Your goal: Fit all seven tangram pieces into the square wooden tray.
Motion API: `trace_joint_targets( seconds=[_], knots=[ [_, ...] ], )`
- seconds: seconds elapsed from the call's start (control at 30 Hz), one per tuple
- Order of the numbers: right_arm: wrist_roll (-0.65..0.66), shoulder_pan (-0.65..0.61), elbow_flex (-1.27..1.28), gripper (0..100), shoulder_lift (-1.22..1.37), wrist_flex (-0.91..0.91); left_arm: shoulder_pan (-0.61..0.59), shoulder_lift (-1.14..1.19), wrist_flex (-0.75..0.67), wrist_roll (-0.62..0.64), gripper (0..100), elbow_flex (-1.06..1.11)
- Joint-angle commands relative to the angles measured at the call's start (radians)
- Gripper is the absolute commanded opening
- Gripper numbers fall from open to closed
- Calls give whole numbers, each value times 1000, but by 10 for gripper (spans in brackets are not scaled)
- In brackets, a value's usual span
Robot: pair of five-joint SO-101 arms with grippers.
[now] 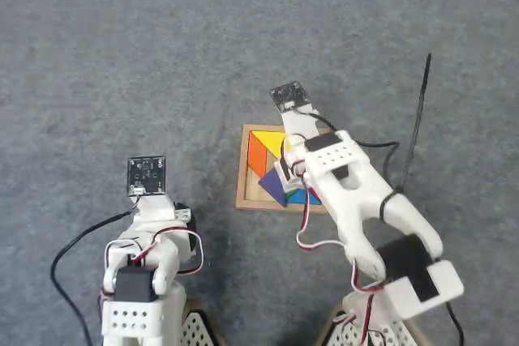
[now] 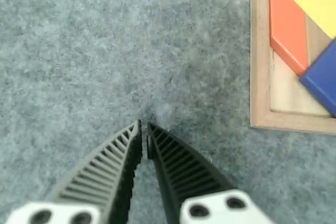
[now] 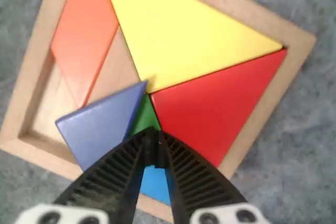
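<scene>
The square wooden tray (image 3: pixel 294 61) holds a large yellow triangle (image 3: pixel 178 35), a large red triangle (image 3: pixel 220 103) and an orange piece (image 3: pixel 84 30). A dark blue piece (image 3: pixel 100 124) lies tilted at the tray's near side, with a green sliver (image 3: pixel 143 119) beside it and a light blue piece (image 3: pixel 155 182) below. Bare wood (image 3: pixel 113 72) shows between the orange and dark blue pieces. My right gripper (image 3: pixel 152 137) is shut, its tips over the green piece. In the high view the right arm (image 1: pixel 332 160) hangs over the tray (image 1: pixel 242 168). My left gripper (image 2: pixel 143 127) is shut over the carpet, left of the tray (image 2: pixel 260 51).
Grey carpet (image 1: pixel 122 62) covers the whole table, with wide free room left of and behind the tray. The right arm's thin black cable (image 1: pixel 420 111) stands right of the tray. The left arm (image 1: pixel 150 224) sits near the front edge.
</scene>
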Motion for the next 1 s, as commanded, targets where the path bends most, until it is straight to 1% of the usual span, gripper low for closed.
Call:
trace_joint_targets(
  seconds=[0.0, 0.1, 0.33, 0.73, 0.9, 0.97],
  knots=[
    [-9, -36, -48, 20, 10, -8, -6, -20, 5, -14, 14, -13],
    [23, -90, -54, 20, 10, -18, -6, -20, 5, -14, 14, -13],
    [31, -170, -103, 20, 16, -7, -6, -20, 5, -14, 14, -13],
    [32, -171, -137, 20, -1, 7, -6, -20, 5, -14, 14, -13],
    [32, -173, -104, 20, -145, 31, -6, -20, 5, -14, 14, -13],
    [58, -180, -64, 20, -194, 30, -6, -20, 5, -14, 14, -13]
  ],
)
